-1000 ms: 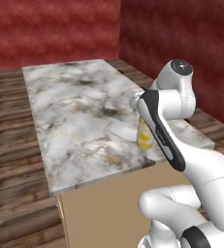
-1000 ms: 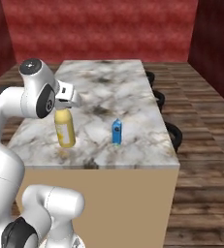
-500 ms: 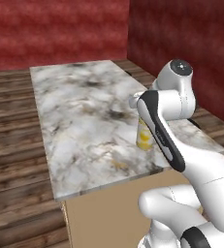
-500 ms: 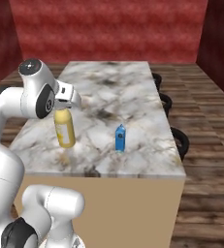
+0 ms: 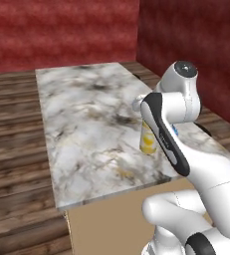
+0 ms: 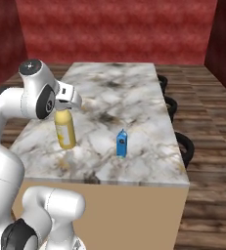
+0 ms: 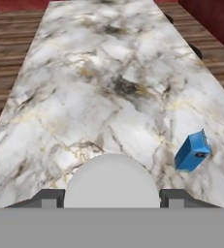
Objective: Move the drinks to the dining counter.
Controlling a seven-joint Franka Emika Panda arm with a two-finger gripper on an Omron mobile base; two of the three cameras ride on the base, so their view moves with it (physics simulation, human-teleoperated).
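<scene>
1. Here, your yellow bottle (image 6: 65, 129) hangs upright over the near end of the dining surface (image 6: 134, 97), its white cap (image 7: 112, 180) clamped in the claw (image 6: 63, 108); whether its base touches the marble, you cannot tell from the right base view.
2. In the hand view the cap sits between the two dark fingertips (image 7: 48, 197), one pressed to each side, so the claw is closed on the bottle.
3. In the left base view you see the bottle (image 5: 147, 140) half hidden behind the white forearm, above the surface's (image 5: 86, 124) near right part.
4. The slim blue carton (image 6: 121, 143) stands on the marble at about three o'clock from the bottle in the right base view, near it but apart.
5. From the hand camera that carton (image 7: 192, 152) lies at about two o'clock from the cap.
6. Along the surface's right edge you can make out dark round stools (image 6: 185, 148), standing on a wooden plank floor (image 6: 212, 97).
7. Red walls (image 6: 114, 29) close the room behind.
</scene>
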